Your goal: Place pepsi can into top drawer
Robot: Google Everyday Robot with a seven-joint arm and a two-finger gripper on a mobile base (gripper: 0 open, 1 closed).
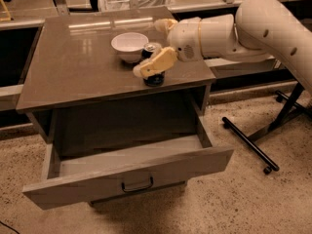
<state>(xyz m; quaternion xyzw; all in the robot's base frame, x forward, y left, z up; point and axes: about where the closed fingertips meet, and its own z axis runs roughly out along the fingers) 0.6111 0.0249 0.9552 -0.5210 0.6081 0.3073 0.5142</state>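
Claw open around the can on top of the cabinet, drawer pulled out below.
The claw (149,47) is in the upper middle of the frame, just above the cabinet top (73,67), and it is released: its two yellowish fingers (157,62) stand apart, one across the front of the pepsi can (154,78) and the other behind it. The can stands upright between them, near the right front edge of the top; I cannot tell if the front finger touches it. Just to the left of the can is a white bowl (129,45). The white arm (253,28) comes in from the upper right of the frame. In the lower half the top drawer (131,172) is open, with a dark handle (137,185) in the middle of its front. On the floor at the right lies a black stand (248,143).
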